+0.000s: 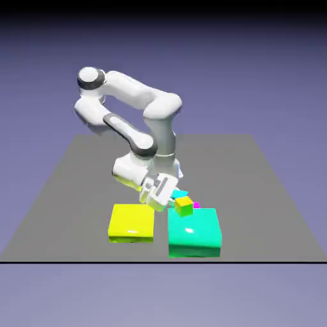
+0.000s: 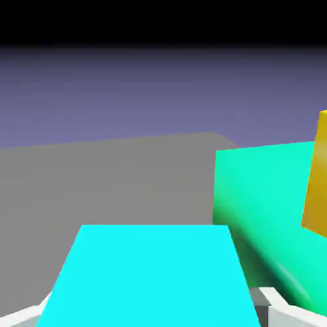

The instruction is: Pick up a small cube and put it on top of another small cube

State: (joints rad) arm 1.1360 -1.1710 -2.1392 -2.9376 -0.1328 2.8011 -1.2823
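Note:
In the hand view the small cube [image 2: 150, 274], plain teal, fills the lower middle, sitting between the two grey fingertips [image 2: 281, 306] of my gripper [image 2: 153, 317]. The fingertips show just outside its left and right edges, standing wide. From the exterior view the gripper [image 1: 170, 195] is tilted low over the table with the small cube [image 1: 181, 193] at its tips. A small yellow cube [image 1: 184, 205] lies just in front of it, and shows at the right edge of the hand view [image 2: 316, 175].
A big flat teal block [image 1: 194, 233] lies near the table's front edge, also seen in the hand view [image 2: 262, 198]. A big flat yellow block [image 1: 132, 222] sits to its left in the exterior view. A tiny magenta piece [image 1: 197, 205] is beside the yellow cube.

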